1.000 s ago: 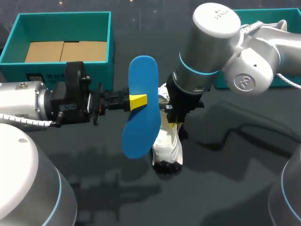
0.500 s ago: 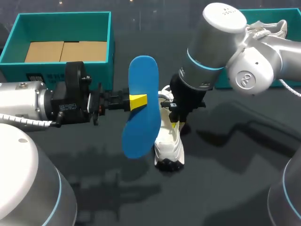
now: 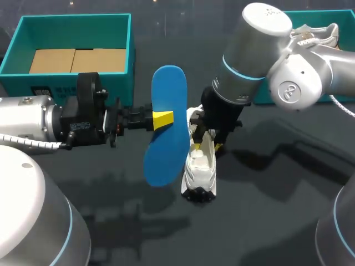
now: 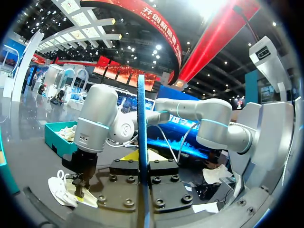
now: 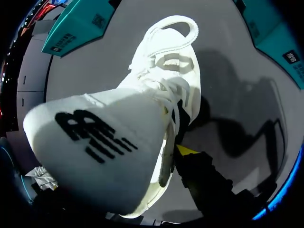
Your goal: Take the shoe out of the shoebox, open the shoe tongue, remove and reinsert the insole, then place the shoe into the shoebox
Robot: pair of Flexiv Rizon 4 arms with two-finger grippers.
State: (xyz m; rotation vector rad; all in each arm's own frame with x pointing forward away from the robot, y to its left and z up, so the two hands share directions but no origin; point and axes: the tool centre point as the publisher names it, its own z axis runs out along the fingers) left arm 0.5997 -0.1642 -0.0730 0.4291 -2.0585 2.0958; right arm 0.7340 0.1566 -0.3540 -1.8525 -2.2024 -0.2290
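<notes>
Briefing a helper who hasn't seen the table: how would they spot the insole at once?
Find the teal shoebox at the table's far left. Right of it, my left end effector holds the insole upright in the air: flat and bright blue, unlike the white shoe beside it.

Head camera looks down from behind; every view shares the shoe (image 3: 201,166)

Light: bright ceiling lamps (image 4: 209,9), glare high in the hall.
Table (image 3: 266,221): dark and dim, faint sheen.
Shadows: shoe (image 3: 201,163) and right arm (image 3: 255,50) throw soft dark patches to the right.
</notes>
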